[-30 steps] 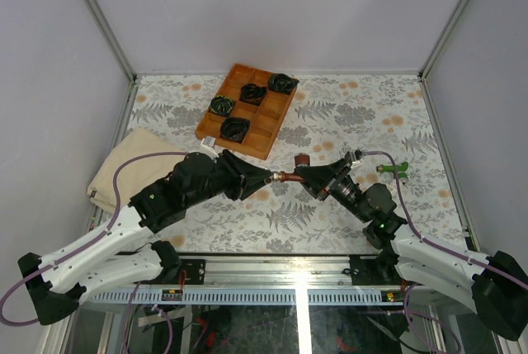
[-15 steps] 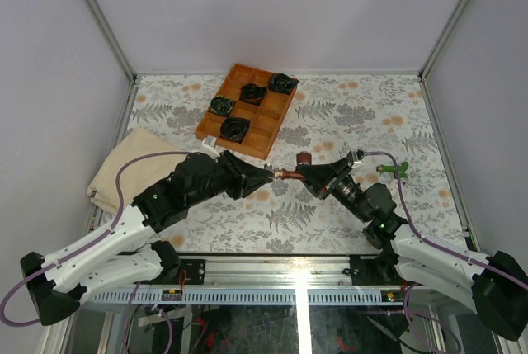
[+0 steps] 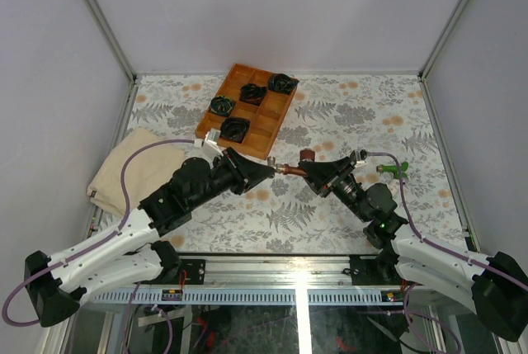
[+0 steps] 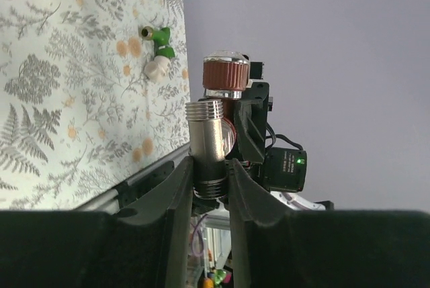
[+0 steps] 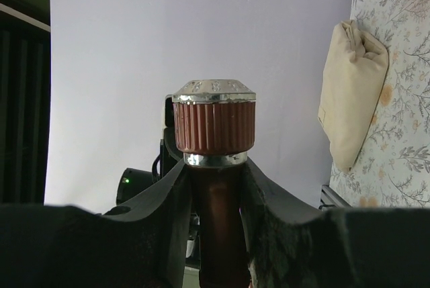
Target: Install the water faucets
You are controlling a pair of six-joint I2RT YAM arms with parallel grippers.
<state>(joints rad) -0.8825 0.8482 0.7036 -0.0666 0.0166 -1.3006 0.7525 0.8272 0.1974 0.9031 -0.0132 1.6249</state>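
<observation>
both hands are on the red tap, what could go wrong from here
The left hand and right hand both clamp the red-brown faucet in mid-air. A misaligned pull or twist could slip its silvery end free and drop it. The green faucet lies close by the right arm and might get knocked.

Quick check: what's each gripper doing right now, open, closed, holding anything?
Left gripper: closed on the silvery threaded end of the red-brown faucet.
Right gripper: closed on the same faucet's body, just below its ribbed cap.
</observation>
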